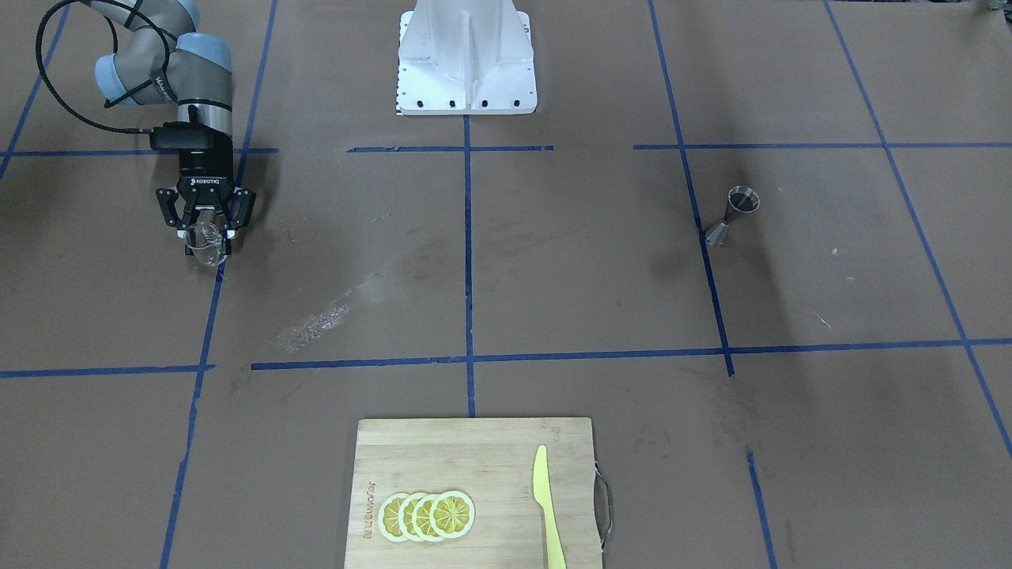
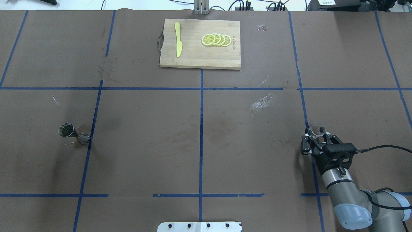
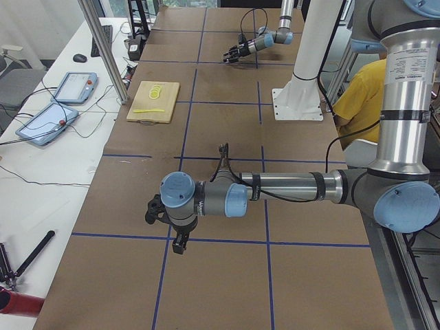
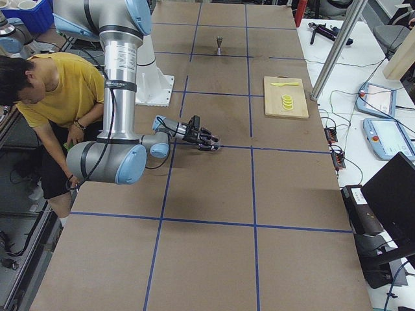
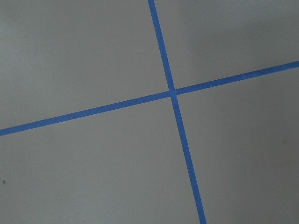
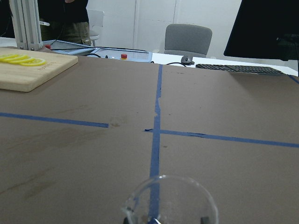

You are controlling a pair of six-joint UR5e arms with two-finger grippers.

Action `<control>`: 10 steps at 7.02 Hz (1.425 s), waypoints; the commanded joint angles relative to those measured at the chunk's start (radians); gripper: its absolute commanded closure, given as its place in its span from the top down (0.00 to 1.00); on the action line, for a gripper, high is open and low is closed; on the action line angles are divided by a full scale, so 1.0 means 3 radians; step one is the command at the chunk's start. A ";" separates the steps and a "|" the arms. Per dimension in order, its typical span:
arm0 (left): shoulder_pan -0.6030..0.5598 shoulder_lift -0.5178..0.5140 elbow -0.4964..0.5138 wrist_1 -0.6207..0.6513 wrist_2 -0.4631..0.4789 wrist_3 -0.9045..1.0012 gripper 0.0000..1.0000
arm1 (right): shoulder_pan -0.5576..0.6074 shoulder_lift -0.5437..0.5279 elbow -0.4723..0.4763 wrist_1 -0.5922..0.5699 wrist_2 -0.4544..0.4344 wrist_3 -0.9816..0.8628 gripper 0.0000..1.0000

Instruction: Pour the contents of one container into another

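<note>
within right gripper point(image 1: 209, 234): glass cup point(image 1: 207, 248) (seemingly empty); jigger point(image 1: 732, 215) upright, far off.

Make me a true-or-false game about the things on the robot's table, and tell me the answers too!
1. The small clear glass cup sits between the fingers of the right gripper. True.
2. The silver hourglass-shaped metal jigger lies tipped over on the brown table. False: it stands upright.
3. The yellow plastic knife lies on the wooden cutting board, beside the lemon slices. True.
4. The jigger stands right next to the glass cup. False: they are far apart, near opposite ends of the table.
</note>
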 commanded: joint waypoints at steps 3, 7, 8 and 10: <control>0.0000 0.0000 -0.0024 0.0005 0.0009 0.0000 1.00 | 0.0005 0.0012 0.0021 0.0001 -0.0006 0.0006 1.00; 0.0000 0.0000 -0.0044 0.0005 0.0004 0.0000 1.00 | 0.0005 0.0012 0.0042 0.0006 -0.0001 -0.0009 1.00; 0.0000 0.0000 -0.0049 0.0005 0.0004 0.0000 1.00 | 0.0010 0.0012 0.0067 0.0006 -0.0001 -0.0009 1.00; 0.0000 0.0000 -0.0050 0.0005 0.0004 0.0000 1.00 | 0.0010 0.0012 0.0073 0.0006 0.0004 -0.0014 0.99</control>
